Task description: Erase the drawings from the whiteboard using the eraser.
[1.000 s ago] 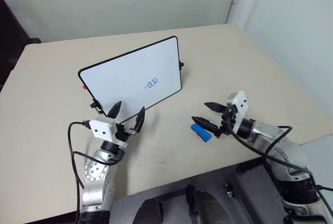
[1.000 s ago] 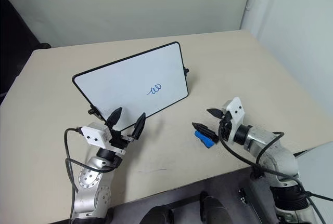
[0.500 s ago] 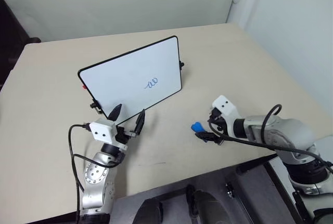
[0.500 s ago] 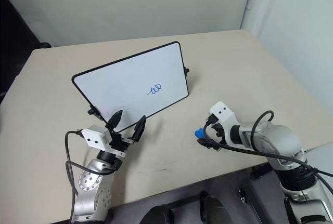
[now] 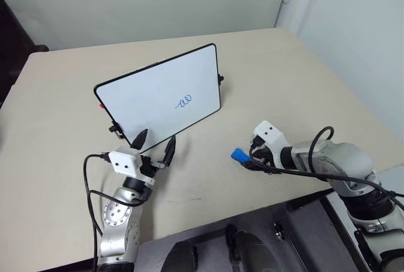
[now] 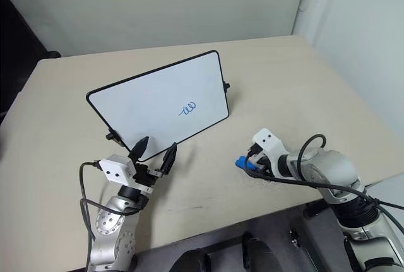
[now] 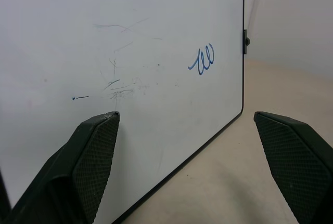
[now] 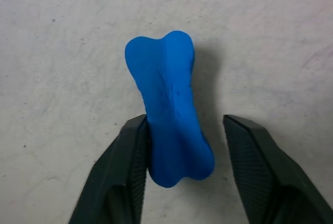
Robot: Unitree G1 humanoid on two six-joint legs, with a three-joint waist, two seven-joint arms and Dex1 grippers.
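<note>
The whiteboard (image 5: 145, 92) stands tilted on the table, with the small blue drawings (image 5: 184, 101) right of its middle. The blue eraser (image 5: 239, 155) lies flat on the table to the board's right. My right gripper (image 5: 248, 161) points down over it, and in the right wrist view the eraser (image 8: 171, 109) lies between the two fingers. One finger touches its side; the other stands a little apart, so the gripper is open. My left gripper (image 5: 155, 141) is open just in front of the board's lower edge, facing the drawings (image 7: 202, 59).
The beige table (image 5: 303, 82) runs wide behind and to the right of the board. Its front edge passes close below both grippers. A pale wall panel stands past the table's right side.
My right gripper has tipped downward onto the eraser, and its fingers have narrowed around it. The left gripper and the board have stayed put.
</note>
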